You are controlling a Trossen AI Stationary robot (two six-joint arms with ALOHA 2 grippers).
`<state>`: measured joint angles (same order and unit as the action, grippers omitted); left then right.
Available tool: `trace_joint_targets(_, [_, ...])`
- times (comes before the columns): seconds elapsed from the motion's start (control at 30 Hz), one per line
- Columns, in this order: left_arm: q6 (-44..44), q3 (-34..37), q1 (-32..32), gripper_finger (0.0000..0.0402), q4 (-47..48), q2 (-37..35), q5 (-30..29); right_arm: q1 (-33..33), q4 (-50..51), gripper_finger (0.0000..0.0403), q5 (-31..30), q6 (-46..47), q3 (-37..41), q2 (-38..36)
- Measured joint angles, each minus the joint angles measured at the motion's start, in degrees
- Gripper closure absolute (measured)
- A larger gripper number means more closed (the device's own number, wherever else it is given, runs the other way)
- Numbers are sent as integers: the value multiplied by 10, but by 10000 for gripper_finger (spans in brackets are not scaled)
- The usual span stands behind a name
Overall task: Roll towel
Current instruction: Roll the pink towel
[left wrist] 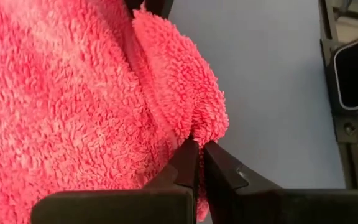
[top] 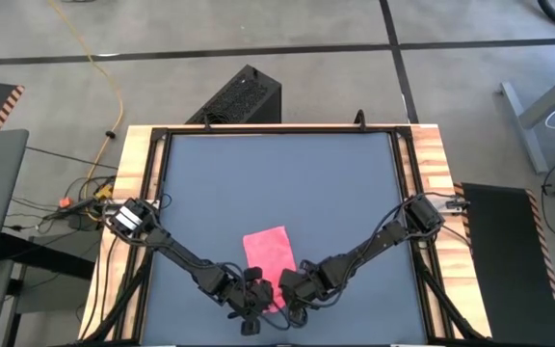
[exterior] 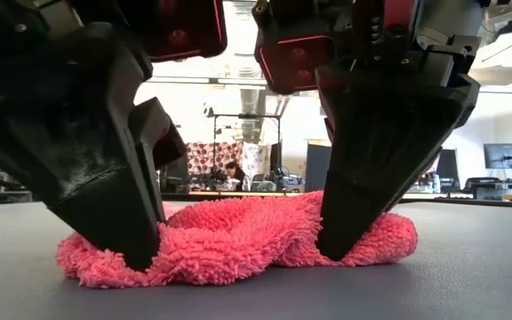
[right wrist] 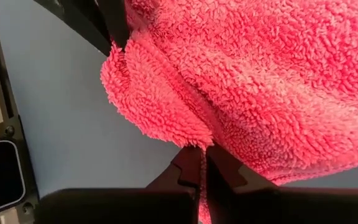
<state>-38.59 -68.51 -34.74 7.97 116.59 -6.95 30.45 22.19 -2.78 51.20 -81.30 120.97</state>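
Note:
The pink towel (top: 266, 253) lies on the dark grey mat (top: 277, 183), close to the table's near edge. Its near edge (exterior: 238, 236) is bunched into a low hump between my two grippers. My left gripper (top: 255, 301) is shut on the towel's near left corner. My right gripper (top: 286, 294) is shut on its near right corner. In the low view the left gripper (exterior: 140, 256) and the right gripper (exterior: 338, 251) stand with their tips down in the pile. The far part of the towel lies flat. My left gripper pinches the towel's near left corner (left wrist: 199, 124) between its two fingers (left wrist: 185, 162). It comes slanting down from the table's left. The corner sits at the fingertips, low on the mat, and the rest of the towel lies on the mat beyond it. One layer or several, I cannot tell. My right gripper pinches the towel's near right corner (right wrist: 197, 138) between its two fingers (right wrist: 219, 163). It comes slanting down from the table's right. The corner stays down at the mat, with the pile heaped up beside the fingers.
The mat has bare room to the left, right and far side of the towel. A black frame (top: 401, 183) and wooden strips (top: 133, 193) border it. A black box (top: 244, 96) stands on the floor beyond the far edge.

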Motion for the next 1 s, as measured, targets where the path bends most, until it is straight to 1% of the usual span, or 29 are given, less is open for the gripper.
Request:
trace_joint_targets(0.1, [-11,1,-4,401,-10,-5,21,-5,0,371,40,19,0,0])
trace_joint_targets(0.17, [-22,2,-7,401,-17,-6,37,-11,-2,373,80,30,0,0])
trace_joint_targets(0.23, [-43,2,-7,401,-19,-6,63,-12,-2,373,109,33,-1,-2])
trace_joint_targets(0.3, [-63,1,-7,401,-22,-6,71,-14,-1,373,134,30,-1,-5])
trace_joint_targets(0.43, [-128,1,-7,401,-27,-6,57,-25,4,373,185,23,0,-7])
trace_joint_targets(0.53, [-174,2,-6,401,-56,-5,44,-29,14,373,225,8,1,-7])
trace_joint_targets(0.63, [-183,2,-6,401,-73,-5,32,-32,32,373,236,-1,0,-8])
trace_joint_targets(1.0, [-228,12,-1,401,-96,-6,30,-53,59,373,289,-3,0,-9])
